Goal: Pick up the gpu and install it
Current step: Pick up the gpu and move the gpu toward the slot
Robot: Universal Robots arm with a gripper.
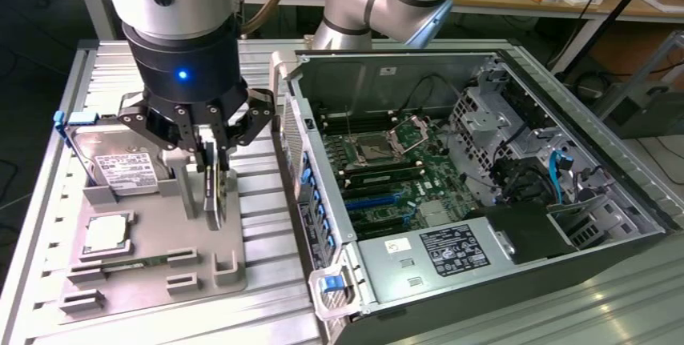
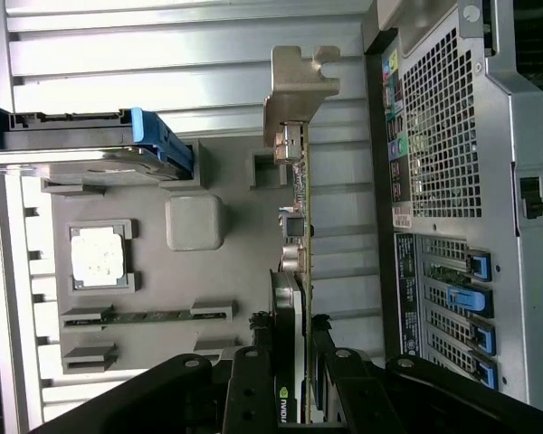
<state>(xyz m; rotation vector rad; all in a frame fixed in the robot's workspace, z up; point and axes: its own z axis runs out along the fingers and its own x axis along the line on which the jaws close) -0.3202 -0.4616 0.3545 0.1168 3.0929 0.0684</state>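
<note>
The gpu (image 1: pixel 217 197) is a thin dark card standing on edge over the grey holder plate (image 1: pixel 160 225), at the exterior view's left of the open computer case (image 1: pixel 481 161). My gripper (image 1: pixel 211 165) comes down from above with its black fingers on both faces of the card, shut on it. In the wrist view the gpu (image 2: pixel 296 226) runs edge-on away from my gripper (image 2: pixel 292 366), with its silver bracket (image 2: pixel 299 86) at the far end. I cannot tell whether the card's lower edge still rests in the plate's slot.
On the holder plate lie a silver hard drive (image 1: pixel 118 165) in a blue carrier, a processor chip (image 1: pixel 105 233) and a narrow memory stick (image 1: pixel 123 265). The case lies on its side with the motherboard (image 1: pixel 385 169) exposed. Its rear panel (image 2: pixel 443 181) stands close beside the card.
</note>
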